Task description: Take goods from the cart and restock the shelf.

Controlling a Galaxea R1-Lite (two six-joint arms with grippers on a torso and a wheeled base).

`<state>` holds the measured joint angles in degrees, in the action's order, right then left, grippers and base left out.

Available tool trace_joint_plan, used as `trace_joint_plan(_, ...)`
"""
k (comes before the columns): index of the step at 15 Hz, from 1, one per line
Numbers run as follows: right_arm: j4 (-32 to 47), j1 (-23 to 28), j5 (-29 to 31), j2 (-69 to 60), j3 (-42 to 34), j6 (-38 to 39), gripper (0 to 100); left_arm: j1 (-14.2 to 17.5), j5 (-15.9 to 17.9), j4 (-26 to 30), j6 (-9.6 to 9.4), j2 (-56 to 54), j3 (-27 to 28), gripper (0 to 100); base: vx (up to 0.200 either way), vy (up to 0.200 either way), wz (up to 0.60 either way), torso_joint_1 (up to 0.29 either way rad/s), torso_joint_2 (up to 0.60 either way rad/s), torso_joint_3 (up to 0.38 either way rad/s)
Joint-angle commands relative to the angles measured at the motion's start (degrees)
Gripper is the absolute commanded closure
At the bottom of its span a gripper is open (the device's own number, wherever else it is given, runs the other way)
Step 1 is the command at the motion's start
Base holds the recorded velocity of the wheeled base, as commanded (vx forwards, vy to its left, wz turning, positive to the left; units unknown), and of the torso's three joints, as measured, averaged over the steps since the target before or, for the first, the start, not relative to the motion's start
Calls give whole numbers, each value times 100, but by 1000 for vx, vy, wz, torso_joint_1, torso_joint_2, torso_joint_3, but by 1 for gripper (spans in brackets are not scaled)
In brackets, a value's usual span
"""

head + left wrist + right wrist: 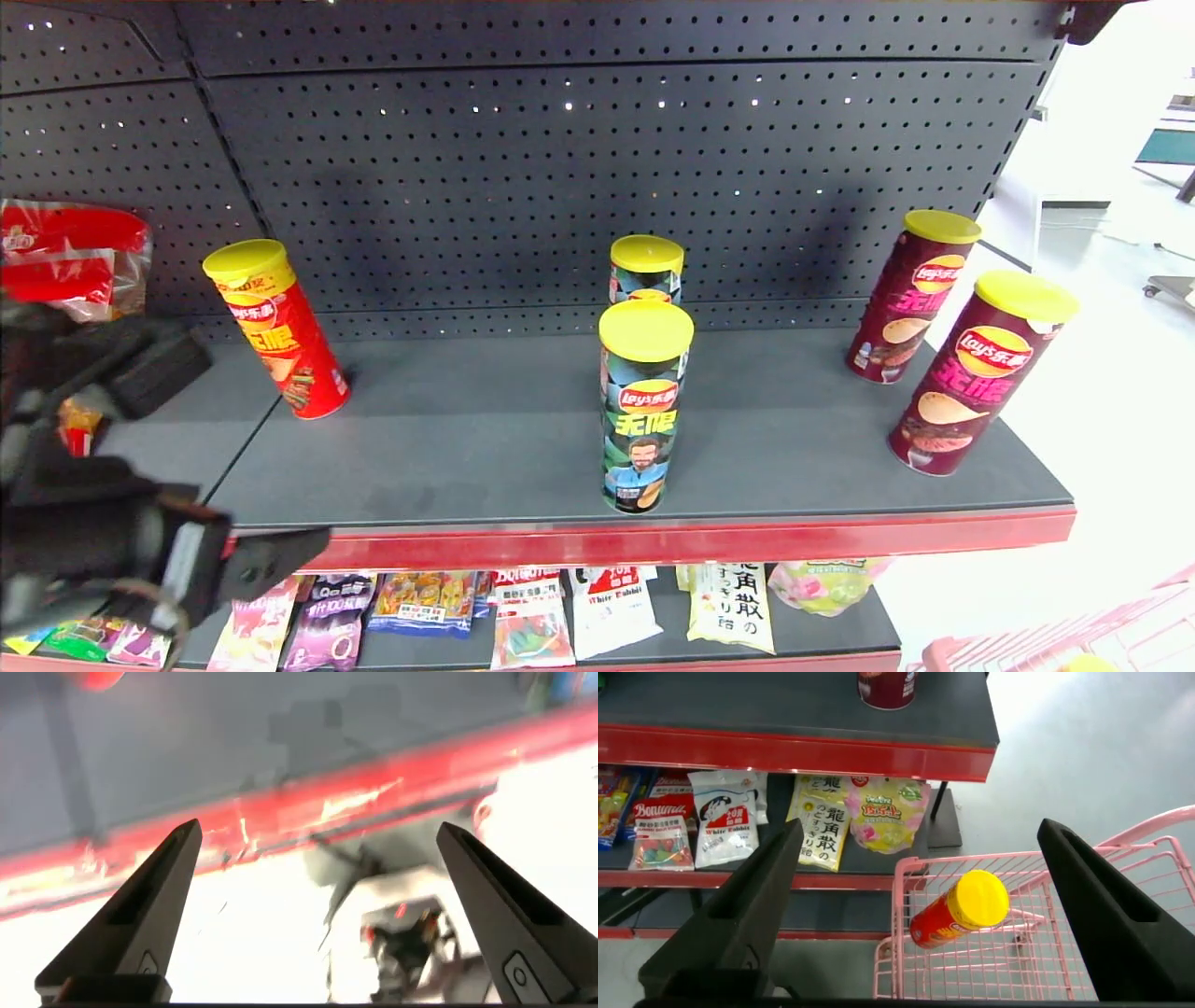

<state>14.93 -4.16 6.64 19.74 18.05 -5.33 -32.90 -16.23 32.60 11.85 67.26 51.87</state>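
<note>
My right gripper [920, 826] hangs with its fingers spread wide and nothing between them, above the pink wire cart [924, 863]. Inside the cart a red cylindrical chip can with a yellow plastic lid [960, 911] lies tilted. My left gripper [318, 829] is likewise spread and empty, by the red front lip of the dark grey metal shelf [467, 439]. On that shelf stand a red can [275, 327] at the left, two green-and-blue cans [644, 411] in the middle, one behind the other, and two maroon cans [980, 373] at the right
</note>
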Motion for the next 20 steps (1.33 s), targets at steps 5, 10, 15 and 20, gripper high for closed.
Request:
trace_joint_plan(5, -43, 11, 48, 610, 234, -91, 0, 1858, -179, 2559, 37, -2322, 218, 0, 0, 0, 0, 0, 0, 0)
trace_joint_plan(10, -43, 29, 65, 478, 225, -179, 0, 2631, -241, 1504, -139, -3711, -1337, 0, 0, 0, 0, 0, 0, 0)
trace_joint_plan(15, -34, 38, 197, 470, 234, -179, 0, 1989, 392, 845, -658, -4317, -1759, 0, 0, 0, 0, 0, 0, 0)
trace_joint_plan(20, -26, 38, 241, 478, 234, -179, 0, 1699, 375, 335, -877, -4265, -1997, 0, 0, 0, 0, 0, 0, 0)
